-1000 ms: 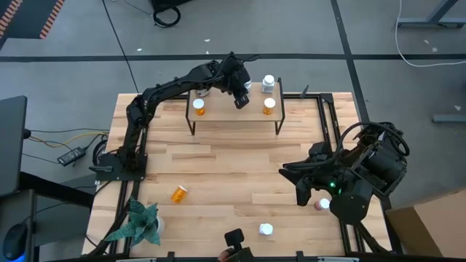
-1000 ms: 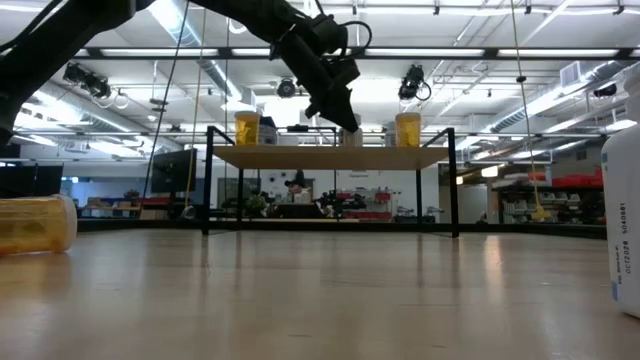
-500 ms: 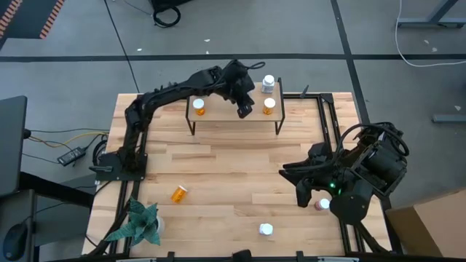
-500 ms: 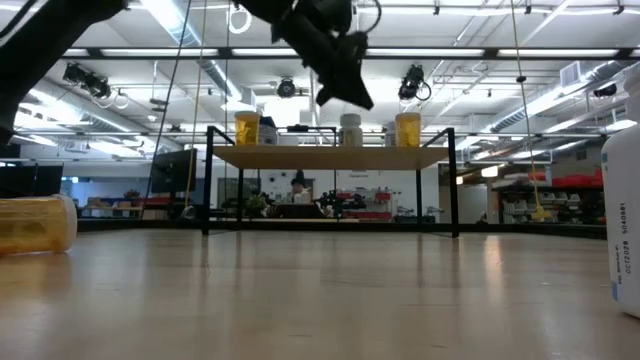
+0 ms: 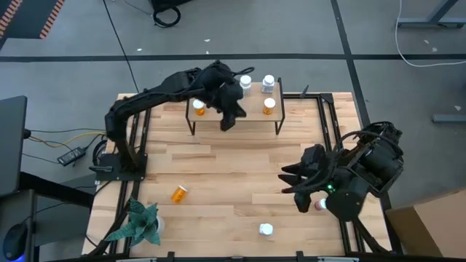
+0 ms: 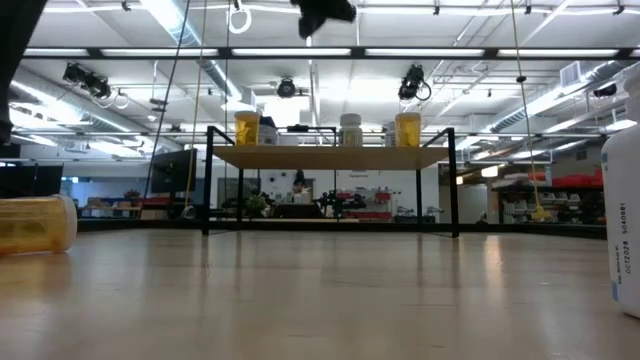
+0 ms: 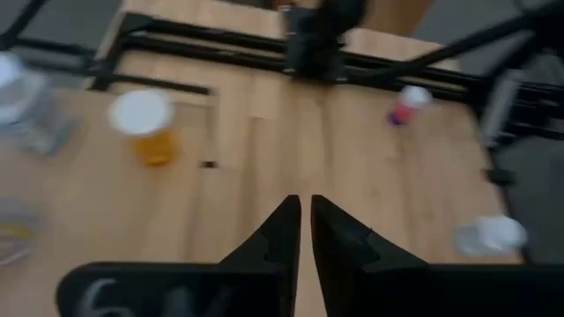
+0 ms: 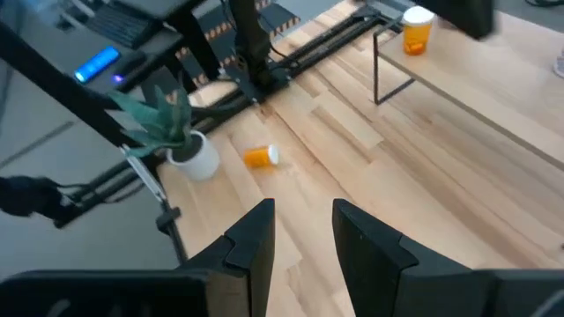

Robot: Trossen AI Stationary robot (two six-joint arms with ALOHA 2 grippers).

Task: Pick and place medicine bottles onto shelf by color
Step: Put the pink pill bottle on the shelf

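Note:
The shelf (image 5: 233, 110) stands at the table's far side. On its board stand two orange bottles (image 5: 199, 108) (image 5: 269, 106) and, at its far edge, two white bottles (image 5: 245, 82) (image 5: 268, 84). My left gripper (image 5: 227, 121) is shut and empty, high above the shelf's near edge; it shows at the top of the low view (image 6: 325, 12). My right gripper (image 5: 291, 183) is open and empty, over the table's right side. An orange bottle (image 5: 179, 193) lies on its side at the near left. A white bottle (image 5: 266, 230) stands near the front edge. A dark red bottle (image 5: 320, 205) stands beside my right arm.
A green plant in a white pot (image 5: 140, 222) stands at the near left corner. Black rails run along the table's left and right edges (image 5: 329, 124). Bare wood lies between the shelf and the near bottles.
My left gripper has risen from just above the shelf's far middle and drawn back toward the near side, out over the shelf's near edge. A white bottle that it hid now stands in plain view at the shelf's far edge.

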